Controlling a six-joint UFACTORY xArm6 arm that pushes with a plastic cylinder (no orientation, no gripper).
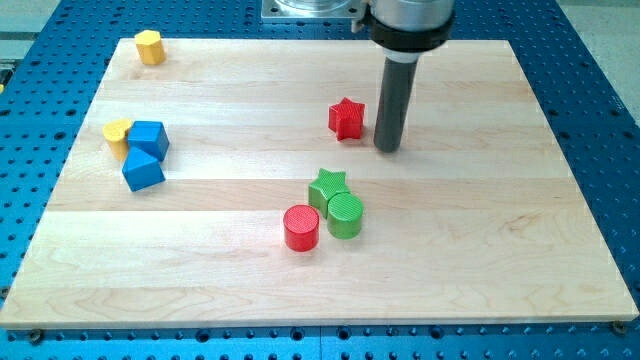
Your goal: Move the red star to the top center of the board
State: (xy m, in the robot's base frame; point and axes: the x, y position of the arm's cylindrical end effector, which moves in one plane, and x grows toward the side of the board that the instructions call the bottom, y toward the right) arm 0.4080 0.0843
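Fingers are absent on this arm: it ends in a plain dark rod that can neither open nor close, and it has hold of nothing. My tip rests on the board just beside the red star, on the star's right in the view and a shade lower, with a thin gap showing between them, though I cannot be sure they are not touching.

The red star itself sits a little right of the board's middle, in its upper half, well short of the top edge.

Taking the red star as the landmark: a green star and a green cylinder lie below it, touching each other, with a red cylinder lower still and to the left. Far to the star's left are two blue blocks with a yellow block against them, and another yellow block sits up in the far left corner.

I judge the star small, light and rigid, likely to slide easily on the smooth wood but to spin if nudged on a point. There is no gripping it; pressing on its lower side, between two points, looks best for a push upward.
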